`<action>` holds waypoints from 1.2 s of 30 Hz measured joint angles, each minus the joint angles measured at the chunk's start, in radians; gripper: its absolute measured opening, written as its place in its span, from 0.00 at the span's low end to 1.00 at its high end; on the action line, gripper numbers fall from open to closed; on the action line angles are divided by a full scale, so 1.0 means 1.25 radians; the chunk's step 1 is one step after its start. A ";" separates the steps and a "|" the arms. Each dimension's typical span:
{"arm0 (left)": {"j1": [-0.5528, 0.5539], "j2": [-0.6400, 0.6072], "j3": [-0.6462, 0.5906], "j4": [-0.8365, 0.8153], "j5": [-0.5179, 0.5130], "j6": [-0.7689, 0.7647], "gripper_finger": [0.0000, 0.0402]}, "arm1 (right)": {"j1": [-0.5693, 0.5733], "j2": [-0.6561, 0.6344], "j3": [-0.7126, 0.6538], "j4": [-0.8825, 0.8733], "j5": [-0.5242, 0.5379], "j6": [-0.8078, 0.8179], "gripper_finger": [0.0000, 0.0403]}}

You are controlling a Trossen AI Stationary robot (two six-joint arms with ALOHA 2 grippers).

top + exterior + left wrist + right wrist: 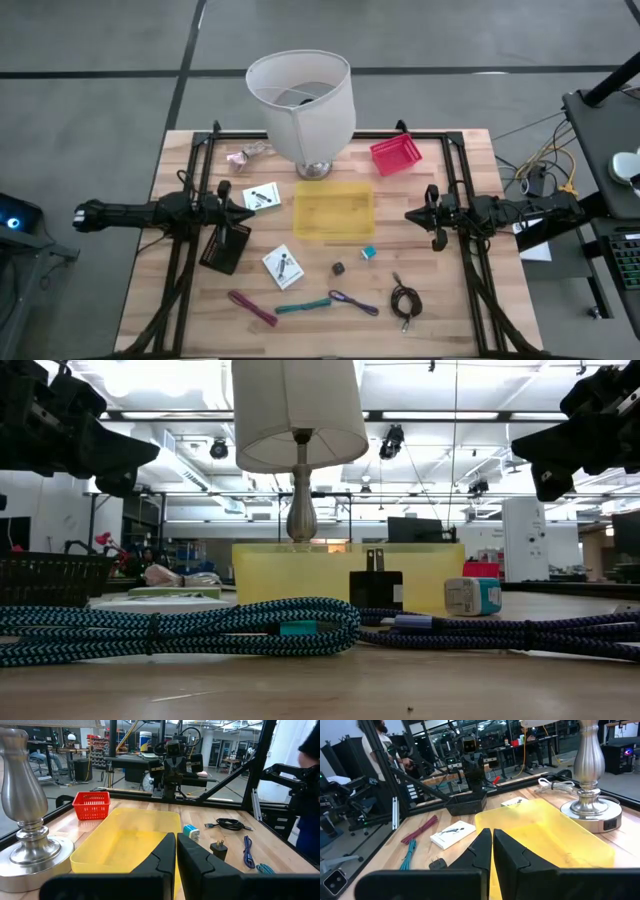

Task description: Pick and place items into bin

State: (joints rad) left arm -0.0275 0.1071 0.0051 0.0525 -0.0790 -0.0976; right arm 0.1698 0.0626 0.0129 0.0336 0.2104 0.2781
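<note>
The lamp's white shade (301, 100) covers most of its own stand from above. Only the silver foot (313, 169) peeks out.

In the low view, the braided cords (180, 628) lie so close that they hide the desk behind them. Both arms are cut off at the top corners, but their jaws can be made out. The shade's top is cut off too.

From above, the brown cube (338, 268) and the teal cube (368, 253) are too small to show any detail.

In the left wrist view, the lamp stand (23, 815) runs off the edge.
</note>
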 joint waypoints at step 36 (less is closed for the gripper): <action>0.000 0.000 0.000 0.064 0.000 -0.057 0.00 | 0.000 0.000 0.000 0.091 0.065 0.560 0.02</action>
State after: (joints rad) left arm -0.0277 0.1074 0.0051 0.1318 -0.0788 -0.1692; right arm 0.1696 0.0628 0.0132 0.1479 0.2913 0.9784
